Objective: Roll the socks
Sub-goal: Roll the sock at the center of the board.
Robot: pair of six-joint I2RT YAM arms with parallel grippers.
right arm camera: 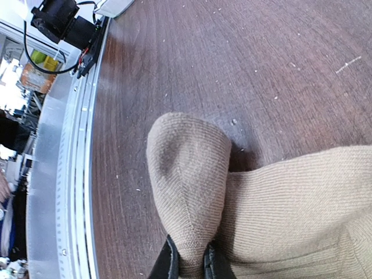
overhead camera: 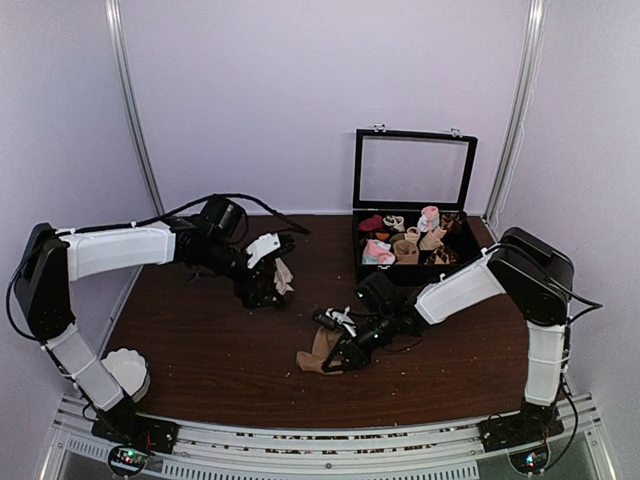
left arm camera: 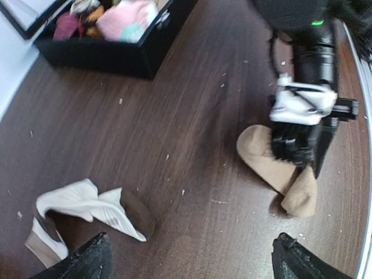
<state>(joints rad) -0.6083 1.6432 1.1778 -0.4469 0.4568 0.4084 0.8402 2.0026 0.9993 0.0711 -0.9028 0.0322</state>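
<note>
Right gripper (right arm camera: 190, 263) clamped on the tan sock (right arm camera: 261, 197) (left gripper (left arm camera: 192, 251) spread wide), so roll slow, keep tension

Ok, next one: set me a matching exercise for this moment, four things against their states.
Things:
1. left gripper
2. right gripper
3. white-cuffed sock
4. black box

States:
A. lid up, rolled socks inside
B. shut on the tan sock
C. open, holding nothing
D. lying loose, ungripped

Pairs: 1-C, 2-B, 3-D, 4-A
</note>
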